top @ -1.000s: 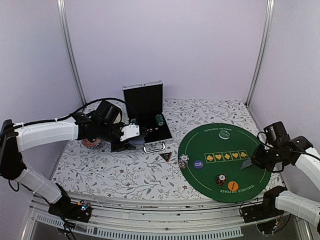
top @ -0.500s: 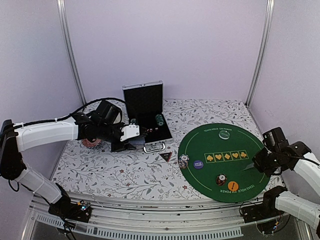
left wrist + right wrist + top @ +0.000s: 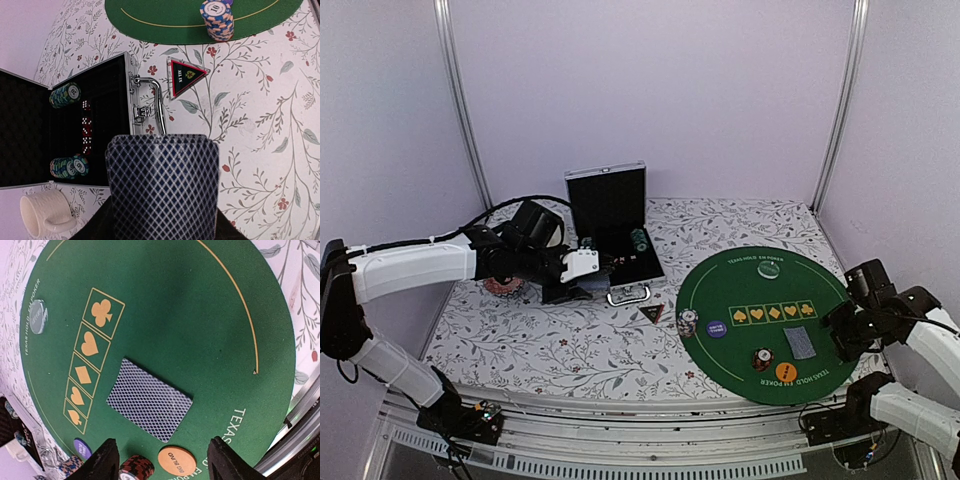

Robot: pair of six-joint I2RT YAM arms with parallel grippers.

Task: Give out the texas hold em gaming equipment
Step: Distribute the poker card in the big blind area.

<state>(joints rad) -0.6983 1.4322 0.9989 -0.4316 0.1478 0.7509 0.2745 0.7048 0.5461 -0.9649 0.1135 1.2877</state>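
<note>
Right gripper [image 3: 162, 442]: fingers spread wide, nothing between them, at the near right edge of the green mat [image 3: 210, 315]. Single card [image 3: 149, 406] lies flat on the mat, back up, just ahead of the finger gap, touching neither finger. In the top view its long axis runs roughly near-to-far, slightly skewed; one short end faces the row of suit boxes [image 3: 89, 357]. Orange disc [image 3: 176, 460] near its closest corner. Farther left: left gripper [image 3: 162, 222] clamped on the deck [image 3: 164, 175], over the open case's [image 3: 30, 125] front edge.
</note>
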